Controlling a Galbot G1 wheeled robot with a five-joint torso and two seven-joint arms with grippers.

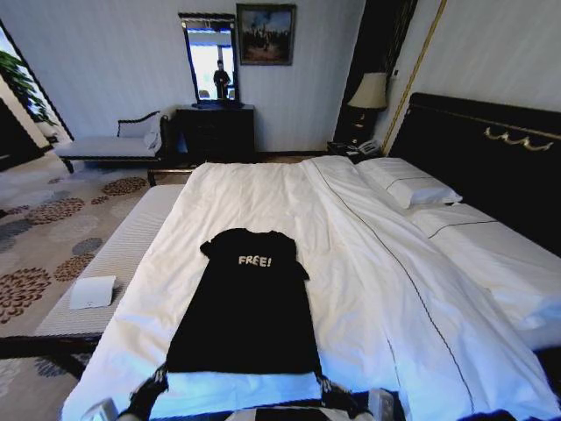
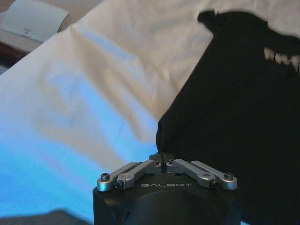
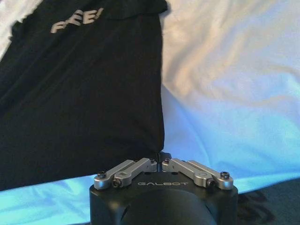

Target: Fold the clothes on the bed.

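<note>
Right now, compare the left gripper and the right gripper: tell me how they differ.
The left gripper pinches the T-shirt at its left hem corner; the right gripper pinches the right hem corner. White bed sheet lies outward of each. Both are shut on fabric, low at the bed's near edge.

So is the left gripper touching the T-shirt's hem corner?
Touching: in the left wrist view the left gripper is shut on the T-shirt at its corner.

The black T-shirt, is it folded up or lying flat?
Not folded: the black T-shirt lies flat on the bed, sleeves sticking out, lettering showing.
</note>
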